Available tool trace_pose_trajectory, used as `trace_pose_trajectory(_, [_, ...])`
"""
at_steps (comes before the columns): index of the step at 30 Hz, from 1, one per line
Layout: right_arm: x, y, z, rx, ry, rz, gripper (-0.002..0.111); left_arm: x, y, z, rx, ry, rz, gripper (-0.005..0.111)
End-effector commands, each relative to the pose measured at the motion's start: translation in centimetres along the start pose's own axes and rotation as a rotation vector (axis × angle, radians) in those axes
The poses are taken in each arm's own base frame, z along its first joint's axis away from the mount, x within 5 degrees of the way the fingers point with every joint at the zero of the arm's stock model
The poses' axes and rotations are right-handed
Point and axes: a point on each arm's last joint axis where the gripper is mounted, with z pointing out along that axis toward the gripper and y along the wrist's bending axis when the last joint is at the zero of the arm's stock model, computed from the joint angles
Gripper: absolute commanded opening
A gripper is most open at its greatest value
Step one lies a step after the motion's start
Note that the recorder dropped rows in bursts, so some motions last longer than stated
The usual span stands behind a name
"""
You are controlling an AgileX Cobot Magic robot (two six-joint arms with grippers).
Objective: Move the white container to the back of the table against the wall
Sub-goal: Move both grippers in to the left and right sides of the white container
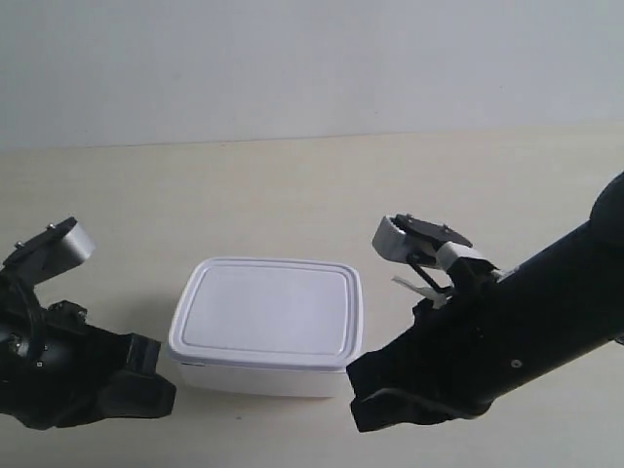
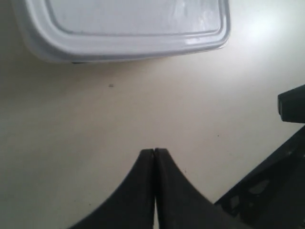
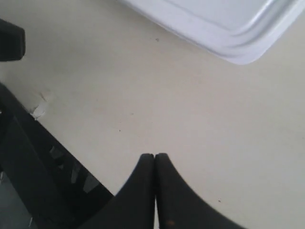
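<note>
The white container (image 1: pixel 268 327) sits lid-on toward the front of the table (image 1: pixel 292 195), well short of the wall (image 1: pixel 292 68). The gripper of the arm at the exterior view's left (image 1: pixel 154 385) lies low beside one short side of the box. The gripper of the arm at the exterior view's right (image 1: pixel 363 400) lies by the opposite front corner. In the left wrist view my left gripper (image 2: pixel 154 150) is shut on nothing, apart from the white container (image 2: pixel 128 24). My right gripper (image 3: pixel 155 155) is also shut and empty, a gap of bare table away from the white container (image 3: pixel 224 24).
Bare table stretches from the box back to the wall. Each wrist view catches a black part of the other arm (image 2: pixel 291 104) (image 3: pixel 10 40). A small white scrap (image 3: pixel 39 110) sticks out from the right arm.
</note>
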Motion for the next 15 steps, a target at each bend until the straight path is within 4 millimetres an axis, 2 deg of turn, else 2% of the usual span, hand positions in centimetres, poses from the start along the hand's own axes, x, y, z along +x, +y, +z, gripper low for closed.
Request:
trace_pose_trajectory(1, [-0.5, -1.1, 1.6, 0.012, -0.030, 0.106, 0.000, -0.6, 1.3, 2.0, -0.047, -0.004, -0.070, 0.000])
trace_pose_trajectory(4, [-0.6, -1.7, 2.6, 0.003, -0.014, 0.176, 0.000, -0.9, 2.4, 3.4, -0.092, 0.004, -0.119, 0.000])
trace_pose_trajectory(8, [-1.0, -2.7, 4.4, -0.005, -0.031, 0.335, 0.000, -1.1, 3.0, 5.1, -0.066, 0.016, -0.146, 0.000])
trace_pose_trajectory(15, [-1.6, -3.5, 5.5, -0.018, -0.080, 0.417, 0.000, -1.9, 3.3, 6.6, -0.029, 0.002, -0.196, 0.000])
